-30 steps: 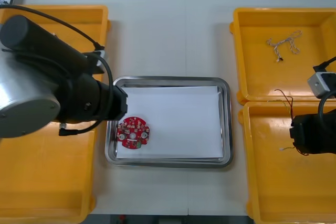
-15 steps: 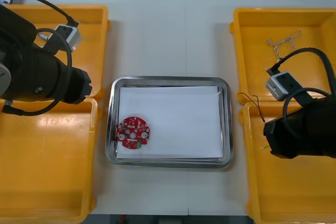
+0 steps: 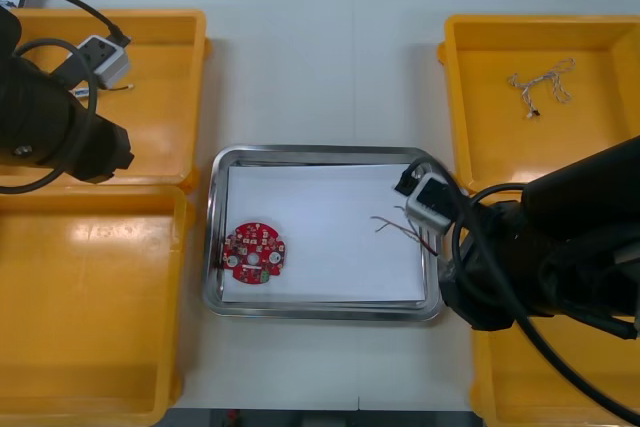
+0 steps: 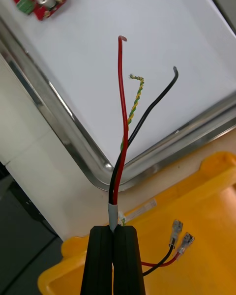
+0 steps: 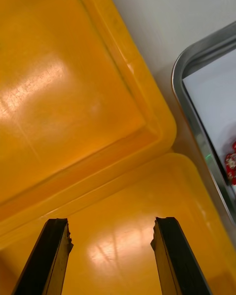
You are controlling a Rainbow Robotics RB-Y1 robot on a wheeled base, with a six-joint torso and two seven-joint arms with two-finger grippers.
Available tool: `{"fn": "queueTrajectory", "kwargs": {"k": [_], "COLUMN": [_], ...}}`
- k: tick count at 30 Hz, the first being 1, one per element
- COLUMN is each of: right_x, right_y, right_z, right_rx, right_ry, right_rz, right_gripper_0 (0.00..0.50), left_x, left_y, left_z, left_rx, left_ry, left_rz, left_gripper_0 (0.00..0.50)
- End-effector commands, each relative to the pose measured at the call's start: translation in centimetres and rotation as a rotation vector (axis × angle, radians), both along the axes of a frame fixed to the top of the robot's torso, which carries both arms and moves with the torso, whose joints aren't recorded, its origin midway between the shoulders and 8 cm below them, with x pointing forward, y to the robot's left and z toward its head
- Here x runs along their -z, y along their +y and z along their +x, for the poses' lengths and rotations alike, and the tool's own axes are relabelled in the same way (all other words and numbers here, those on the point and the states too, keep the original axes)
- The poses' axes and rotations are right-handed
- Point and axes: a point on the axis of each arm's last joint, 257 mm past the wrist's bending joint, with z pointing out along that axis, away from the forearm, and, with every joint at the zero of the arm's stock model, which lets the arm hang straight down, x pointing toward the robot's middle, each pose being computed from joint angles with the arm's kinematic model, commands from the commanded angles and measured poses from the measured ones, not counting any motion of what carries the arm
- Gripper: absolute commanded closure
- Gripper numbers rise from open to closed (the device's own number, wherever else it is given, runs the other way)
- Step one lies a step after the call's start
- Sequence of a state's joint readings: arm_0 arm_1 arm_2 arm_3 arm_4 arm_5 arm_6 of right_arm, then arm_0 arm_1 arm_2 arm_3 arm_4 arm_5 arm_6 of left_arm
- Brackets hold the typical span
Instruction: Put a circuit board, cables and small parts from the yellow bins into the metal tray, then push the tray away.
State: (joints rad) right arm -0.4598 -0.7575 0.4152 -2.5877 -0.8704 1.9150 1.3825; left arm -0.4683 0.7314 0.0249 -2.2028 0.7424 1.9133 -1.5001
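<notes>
The thin red, black and yellow-green cable bundle [image 4: 123, 128] is pinched at its grey sleeve by the right gripper [image 4: 116, 232], whose black fingers are closed on it with barely a gap. Its free ends reach over the white-lined shiny metal tray [image 4: 73, 142], near the corner beside the right-hand yellow plastic bin [image 4: 206, 201] — but the tail with its metal terminals hangs behind the fingers, above that bin. We judge it best to move further inward until the tail clears the rim, lower close to the liner, and only then release, lest the bundle drape across the edge. The round red circuit board [image 3: 254, 253] lies well apart — no obstacle. The left gripper [image 5: 110, 226] hovers, jaws wide, over the left yellow bins [image 5: 73, 103].
</notes>
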Motion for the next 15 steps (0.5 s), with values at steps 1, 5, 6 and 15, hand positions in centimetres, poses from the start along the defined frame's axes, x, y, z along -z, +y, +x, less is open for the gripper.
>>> {"fn": "queueTrajectory", "kwargs": {"k": [1,5,6,15], "right_x": [0.0,1.2,1.7,4.7], "right_y": [1.3,2.8,3.4,4.8], "right_z": [0.4,1.1,1.4,3.7], "right_rx": [-0.145,-0.256,-0.299,-0.421], "right_ry": [-0.054,-0.063,-0.075,-0.111], "right_rz": [-0.072,-0.112,-0.128,-0.195], "right_gripper_0": [0.500,0.500,0.500,0.500], "left_x": [-1.9,-1.5,-1.4,0.4], "left_y": [2.4,2.8,2.7,1.2], "left_z": [1.2,2.5,3.0,5.8], "left_rx": [-0.018,0.028,0.054,0.159], "left_ry": [-0.025,-0.034,-0.042,-0.073], "left_rz": [0.029,0.036,0.036,0.007], "left_gripper_0": [0.000,0.000,0.000,0.000]}}
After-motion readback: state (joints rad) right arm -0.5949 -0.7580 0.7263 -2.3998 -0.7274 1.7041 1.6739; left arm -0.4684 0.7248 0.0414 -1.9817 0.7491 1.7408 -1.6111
